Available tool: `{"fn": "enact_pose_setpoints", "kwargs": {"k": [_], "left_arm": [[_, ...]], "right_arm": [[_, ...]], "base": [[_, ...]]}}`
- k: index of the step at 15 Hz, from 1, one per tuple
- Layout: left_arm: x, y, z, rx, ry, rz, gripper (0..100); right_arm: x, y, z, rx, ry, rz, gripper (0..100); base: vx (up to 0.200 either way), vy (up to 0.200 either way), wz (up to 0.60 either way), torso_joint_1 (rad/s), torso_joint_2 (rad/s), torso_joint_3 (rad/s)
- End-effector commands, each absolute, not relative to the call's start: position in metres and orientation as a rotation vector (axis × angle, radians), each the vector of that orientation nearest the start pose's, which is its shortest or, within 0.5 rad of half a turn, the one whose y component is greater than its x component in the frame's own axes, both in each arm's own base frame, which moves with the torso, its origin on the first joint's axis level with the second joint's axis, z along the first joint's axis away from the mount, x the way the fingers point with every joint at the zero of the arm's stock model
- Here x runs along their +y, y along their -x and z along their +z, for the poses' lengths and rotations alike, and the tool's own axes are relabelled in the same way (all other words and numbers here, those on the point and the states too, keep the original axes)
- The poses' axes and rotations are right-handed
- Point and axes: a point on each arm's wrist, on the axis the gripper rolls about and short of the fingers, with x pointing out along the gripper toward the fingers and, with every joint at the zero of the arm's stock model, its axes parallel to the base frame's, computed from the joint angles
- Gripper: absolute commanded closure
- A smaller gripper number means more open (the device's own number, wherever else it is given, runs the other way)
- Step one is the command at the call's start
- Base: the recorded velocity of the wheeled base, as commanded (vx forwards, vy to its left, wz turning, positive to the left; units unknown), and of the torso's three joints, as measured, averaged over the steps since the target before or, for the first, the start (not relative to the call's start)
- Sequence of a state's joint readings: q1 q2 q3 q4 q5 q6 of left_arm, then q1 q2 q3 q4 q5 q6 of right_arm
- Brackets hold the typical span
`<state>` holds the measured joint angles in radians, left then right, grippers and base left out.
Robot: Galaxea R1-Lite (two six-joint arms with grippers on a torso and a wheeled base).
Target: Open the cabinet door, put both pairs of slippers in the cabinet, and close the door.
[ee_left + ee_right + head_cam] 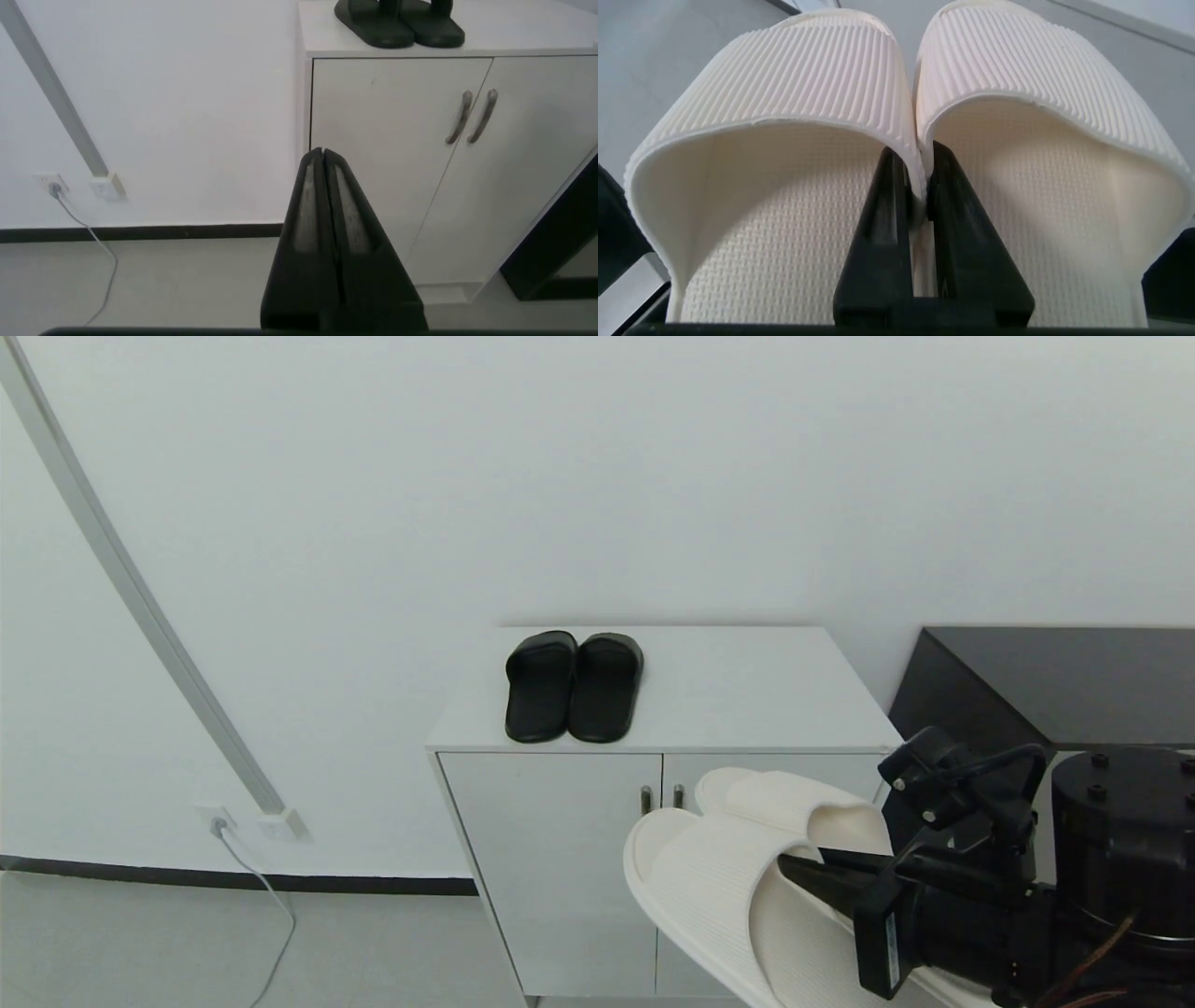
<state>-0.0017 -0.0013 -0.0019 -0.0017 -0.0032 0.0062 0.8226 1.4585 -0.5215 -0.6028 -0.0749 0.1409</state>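
The cabinet [747, 691] stands with both doors shut, handles [661, 797] paired at the centre seam. The black slippers [572, 686] lie side by side on its top, left of centre, near ends at the front edge. The right gripper [920, 173] pinches the adjoining inner sides of the white slippers [738, 887] before the cabinet's right door. The left gripper [323, 201], fingers pressed together on nothing, hangs before the left door, with open floor [187, 943] left of the cabinet and a black unit [1027, 681] just beside its right edge.
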Motion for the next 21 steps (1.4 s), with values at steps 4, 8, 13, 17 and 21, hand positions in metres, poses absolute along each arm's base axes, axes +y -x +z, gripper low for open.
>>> {"fn": "enact_pose_setpoints", "kwargs": {"k": [4, 8, 13, 17, 21], "left_arm": [[0.0, 0.0229, 0.0761, -0.003, -0.006, -0.005, 100], [0.0, 0.0229, 0.0761, -0.003, -0.006, -0.005, 100], [0.0, 0.0229, 0.0761, -0.003, -0.006, -0.005, 0], [-0.0001, 0.0229, 0.0761, -0.003, -0.006, -0.006, 0], [-0.0001, 0.0229, 0.0761, -0.003, -0.011, -0.008, 0]], "right_arm": [[0.1655, -0.1551, 0.1687, 0.358, 0.015, 0.719, 100], [0.1656, -0.1537, 0.1678, 0.361, 0.017, 0.723, 100], [0.1657, -0.1524, 0.1662, 0.367, 0.021, 0.727, 100], [0.1657, -0.1515, 0.165, 0.37, 0.026, 0.73, 100], [0.1652, -0.1511, 0.1638, 0.369, 0.043, 0.734, 100]], "base": [[0.0, 0.0, 0.0, -0.166, 0.4, 0.219], [0.0, 0.0, 0.0, -0.233, 0.54, 0.31], [0.0, 0.0, 0.0, -0.216, 0.55, 0.315], [0.0, 0.0, 0.0, -0.195, 0.52, 0.314], [0.0, 0.0, 0.0, -0.168, 0.49, 0.317]]}}
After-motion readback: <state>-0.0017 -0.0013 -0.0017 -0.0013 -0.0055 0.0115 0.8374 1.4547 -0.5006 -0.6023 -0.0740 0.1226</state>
